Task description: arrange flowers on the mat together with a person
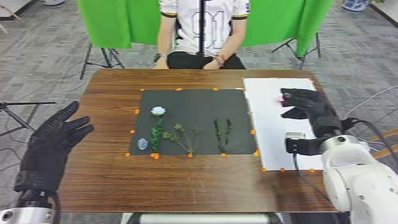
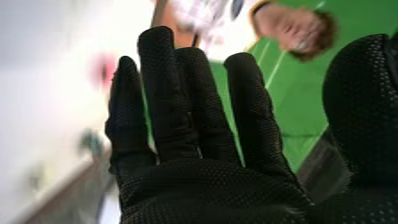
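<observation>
While seemingly lining up pick, had right hand (image 1: pixel 307 103) open, empty, over white sheet (image 1: pixel 268 117) beside pink flower (image 1: pixel 280 99); left hand (image 1: pixel 53 136) open, empty too; saw white flower (image 1: pixel 158 110) on dark mat (image 1: pixel 191 102); probably needed to grasp pink one, carry across

No text, label, brand or sign can be read, only the number 01 on the person's shirt
</observation>
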Controlling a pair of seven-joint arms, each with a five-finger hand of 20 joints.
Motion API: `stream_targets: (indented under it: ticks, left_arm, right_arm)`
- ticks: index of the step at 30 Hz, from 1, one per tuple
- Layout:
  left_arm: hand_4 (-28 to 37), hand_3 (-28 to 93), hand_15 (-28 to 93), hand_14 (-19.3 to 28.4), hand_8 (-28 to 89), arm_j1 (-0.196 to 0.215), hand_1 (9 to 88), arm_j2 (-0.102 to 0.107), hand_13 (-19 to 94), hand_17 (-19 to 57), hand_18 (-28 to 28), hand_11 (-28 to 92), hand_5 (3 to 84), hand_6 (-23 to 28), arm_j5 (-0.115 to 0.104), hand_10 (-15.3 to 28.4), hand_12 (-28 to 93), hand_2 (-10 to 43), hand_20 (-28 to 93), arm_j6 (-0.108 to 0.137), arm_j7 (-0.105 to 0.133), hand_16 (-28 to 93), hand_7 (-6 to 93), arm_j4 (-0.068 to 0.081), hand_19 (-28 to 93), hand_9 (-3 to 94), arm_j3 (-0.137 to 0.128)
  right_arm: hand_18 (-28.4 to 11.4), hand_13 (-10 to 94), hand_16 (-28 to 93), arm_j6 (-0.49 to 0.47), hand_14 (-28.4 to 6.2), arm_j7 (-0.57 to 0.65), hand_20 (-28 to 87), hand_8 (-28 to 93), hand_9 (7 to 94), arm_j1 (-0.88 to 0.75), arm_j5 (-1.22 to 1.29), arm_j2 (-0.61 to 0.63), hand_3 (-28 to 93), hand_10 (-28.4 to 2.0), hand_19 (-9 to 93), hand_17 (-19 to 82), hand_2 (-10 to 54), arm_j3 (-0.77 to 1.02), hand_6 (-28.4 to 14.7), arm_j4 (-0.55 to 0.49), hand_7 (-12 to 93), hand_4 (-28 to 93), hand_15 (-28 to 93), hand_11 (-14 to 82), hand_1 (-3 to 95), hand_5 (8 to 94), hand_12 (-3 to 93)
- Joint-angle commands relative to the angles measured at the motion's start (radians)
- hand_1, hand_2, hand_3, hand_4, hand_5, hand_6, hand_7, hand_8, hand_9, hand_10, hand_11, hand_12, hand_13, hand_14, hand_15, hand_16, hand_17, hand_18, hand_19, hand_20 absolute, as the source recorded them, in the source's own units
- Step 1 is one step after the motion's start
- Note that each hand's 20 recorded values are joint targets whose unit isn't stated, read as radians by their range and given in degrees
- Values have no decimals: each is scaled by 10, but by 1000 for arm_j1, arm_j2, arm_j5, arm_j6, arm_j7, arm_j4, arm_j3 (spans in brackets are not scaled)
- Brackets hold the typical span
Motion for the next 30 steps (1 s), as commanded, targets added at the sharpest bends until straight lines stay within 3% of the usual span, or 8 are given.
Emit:
stream_targets:
  ticks: [1,8,10,15,30]
  left_arm:
    - [-283,780,464,253,-114,7,205,-8,205,-103,246,252,311,52,7,188,105,42,74,0,-7,-85,158,-2,491,315,5]
    - [-283,779,468,254,-114,0,205,-9,204,-103,247,253,312,53,11,190,104,43,73,1,-15,-86,159,-4,492,316,6]
    - [-283,779,468,254,-114,1,205,-9,204,-103,247,253,312,53,9,190,104,43,73,1,-13,-87,159,-5,492,316,5]
    - [-283,778,468,254,-114,-9,203,-6,201,-103,248,246,312,54,14,188,101,43,70,-5,-14,-88,158,-2,489,308,9]
    - [-283,778,465,254,-112,-43,200,-3,198,-105,248,247,311,53,16,188,103,43,67,-16,-39,-88,153,8,488,307,25]
  right_arm:
    - [-217,523,101,78,-163,234,174,-115,534,87,-451,126,672,-173,654,180,-58,-59,-1,54,132,-263,547,172,325,521,146]
    - [-214,548,97,-20,-161,435,157,-114,536,194,-695,174,684,-185,692,212,-73,-160,-5,158,126,-259,573,161,337,526,144]
    - [-216,553,92,-98,-161,458,142,-112,537,233,-727,177,690,-187,703,216,-82,-184,-7,197,122,-257,577,157,344,525,144]
    - [-219,555,86,-214,-164,479,99,-108,522,305,-727,197,692,-200,727,219,-92,-236,-14,287,114,-258,583,142,357,510,141]
    - [-222,563,78,-335,-163,510,47,-111,527,426,-692,214,716,-197,745,221,-95,-374,-7,478,127,-272,577,133,399,521,139]
